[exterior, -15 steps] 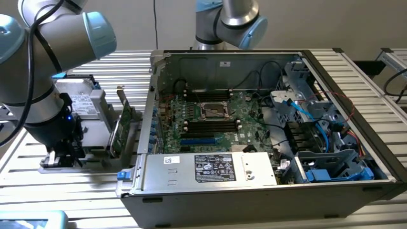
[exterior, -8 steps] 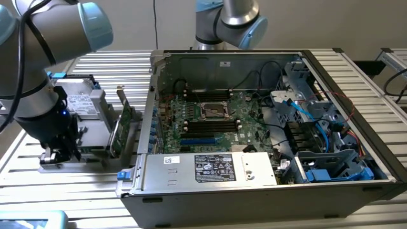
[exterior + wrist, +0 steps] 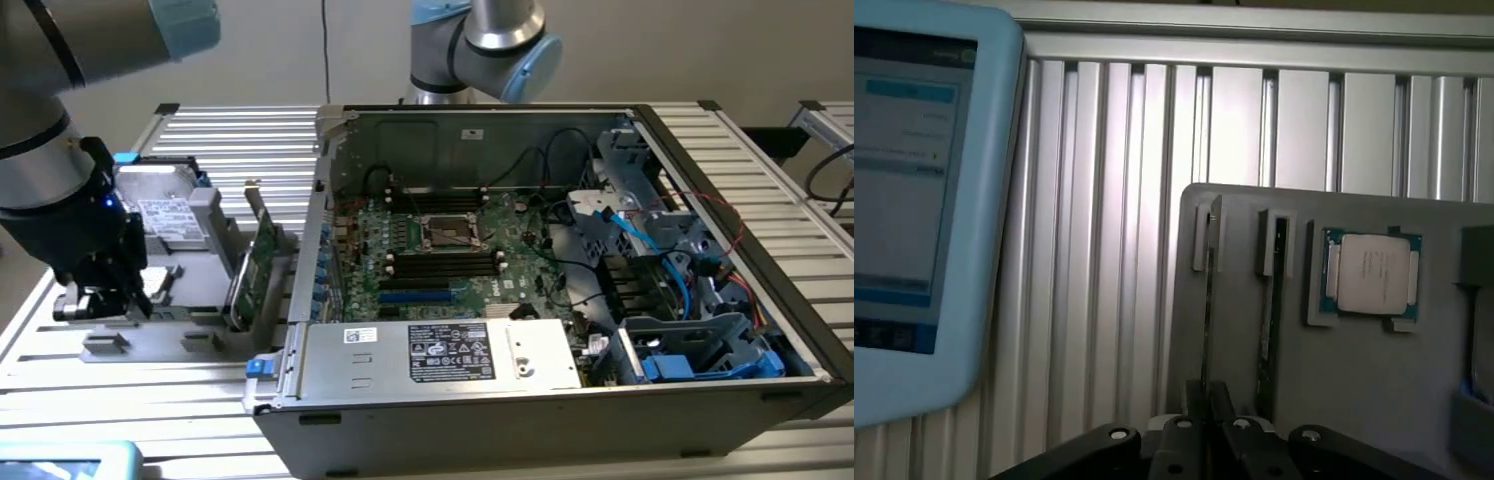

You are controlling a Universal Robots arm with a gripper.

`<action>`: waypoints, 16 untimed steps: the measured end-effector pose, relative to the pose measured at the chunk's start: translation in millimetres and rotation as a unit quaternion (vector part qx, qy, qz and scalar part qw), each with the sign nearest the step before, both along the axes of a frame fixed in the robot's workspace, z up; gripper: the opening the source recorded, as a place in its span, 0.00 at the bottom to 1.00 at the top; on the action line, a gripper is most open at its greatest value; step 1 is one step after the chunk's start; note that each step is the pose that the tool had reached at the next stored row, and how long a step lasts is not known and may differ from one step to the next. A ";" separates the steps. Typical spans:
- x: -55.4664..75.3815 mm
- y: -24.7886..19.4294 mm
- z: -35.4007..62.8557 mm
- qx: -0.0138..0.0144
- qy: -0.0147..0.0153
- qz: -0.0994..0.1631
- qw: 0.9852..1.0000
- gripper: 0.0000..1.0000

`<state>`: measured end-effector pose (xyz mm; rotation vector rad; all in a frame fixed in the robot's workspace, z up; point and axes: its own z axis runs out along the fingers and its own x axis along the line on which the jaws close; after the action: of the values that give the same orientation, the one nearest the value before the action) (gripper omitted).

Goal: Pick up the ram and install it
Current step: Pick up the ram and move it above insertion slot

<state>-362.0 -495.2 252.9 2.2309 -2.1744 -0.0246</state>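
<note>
The ram (image 3: pixel 1207 320) shows edge-on in the wrist view as a thin dark stick lifted out of its slot in the grey holder (image 3: pixel 1374 390). My gripper (image 3: pixel 1207 412) has its two fingers pressed against either side of that stick's near end. A second thin stick (image 3: pixel 1266 320) stands in the neighbouring slot. In the exterior view my gripper (image 3: pixel 102 300) hangs low over the grey holder (image 3: pixel 187 300), at that view's left beside the open computer case (image 3: pixel 561 400). The motherboard (image 3: pixel 441 250) lies inside with black slots (image 3: pixel 441 263) and blue slots (image 3: pixel 414 296).
A processor chip (image 3: pixel 1372 272) sits in a pocket of the holder. A tall green expansion card (image 3: pixel 254 265) and a hard drive (image 3: pixel 167 215) stand on the holder near the case wall. A light-blue tablet (image 3: pixel 914 200) lies on the ribbed aluminium table (image 3: pixel 1104 200). Cables crowd the case's right side.
</note>
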 end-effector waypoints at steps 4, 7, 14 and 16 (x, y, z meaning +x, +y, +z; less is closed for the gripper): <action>-0.1 -0.4 18.4 0.000 0.000 0.000 1.000 0.13; -0.1 -0.6 32.0 0.000 0.000 0.000 1.000 0.13; 10.0 -1.7 64.2 0.000 0.000 0.000 1.000 0.13; 15.6 -2.6 72.9 0.000 0.000 0.000 1.000 0.13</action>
<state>-346.4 -497.8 325.8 2.2311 -2.1745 -0.0245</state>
